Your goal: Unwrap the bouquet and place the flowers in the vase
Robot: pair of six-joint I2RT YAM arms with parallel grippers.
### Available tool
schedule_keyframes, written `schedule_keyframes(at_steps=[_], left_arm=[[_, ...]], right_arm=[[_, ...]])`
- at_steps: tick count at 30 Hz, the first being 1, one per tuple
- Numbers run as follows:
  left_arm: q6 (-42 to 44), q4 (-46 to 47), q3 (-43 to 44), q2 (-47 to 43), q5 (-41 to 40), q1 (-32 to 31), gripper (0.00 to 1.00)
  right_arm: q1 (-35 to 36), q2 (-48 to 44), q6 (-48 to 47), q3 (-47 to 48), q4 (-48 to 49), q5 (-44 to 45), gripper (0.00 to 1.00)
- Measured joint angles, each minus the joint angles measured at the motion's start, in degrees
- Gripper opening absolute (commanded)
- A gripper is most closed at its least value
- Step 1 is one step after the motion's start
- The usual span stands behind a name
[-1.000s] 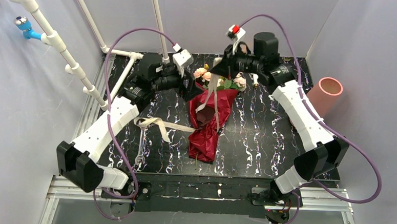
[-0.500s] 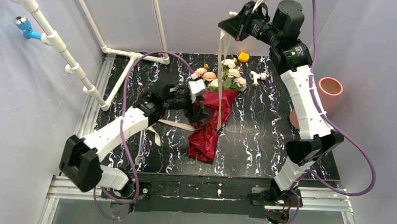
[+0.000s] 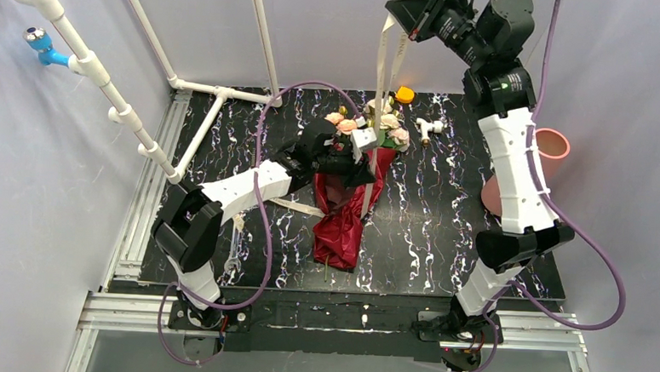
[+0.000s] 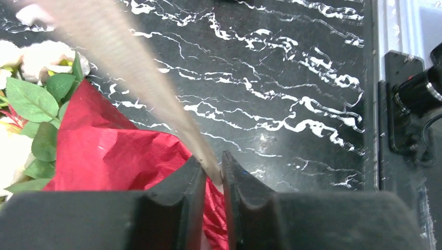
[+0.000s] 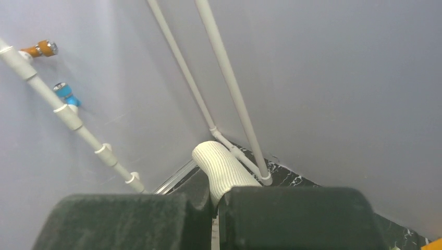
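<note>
The bouquet lies on the table, flowers at its far end, its beige ribbon running up to the high right gripper, clamped on a loop, the left gripper pinching it lower down; the vase, at the right, sits half hidden behind the right arm.

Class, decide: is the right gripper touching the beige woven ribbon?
Touching. The right wrist view shows the beige woven ribbon clamped between the fingers of the shut right gripper.
</note>
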Motion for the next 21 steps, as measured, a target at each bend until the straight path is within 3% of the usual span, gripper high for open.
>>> schedule_keyframes(at_steps=[5, 10, 13, 21], left_arm=[[-1.66, 0.46, 0.68, -0.33, 0.52, -0.11, 0.00], [-2.05, -2.51, 3.58, -4.13, 0.96, -0.09, 0.00], [-0.96, -5.99, 10.29, -5.88, 1.25, -0.09, 0.00], [0.42, -14.25, 29.18, -6.58, 3.37, 3.08, 0.00]], right_arm=[[-4.37, -1.05, 1.03, -2.23, 0.57, 1.07, 0.01], [-9.99, -6.19, 0.39, -14.58, 1.90, -0.04, 0.01], [-10.60, -8.87, -1.95, -22.75, 1.77, -2.82, 0.01], [-10.08, -15.26, -11.98, -38.58, -1.40, -10.03, 0.32]])
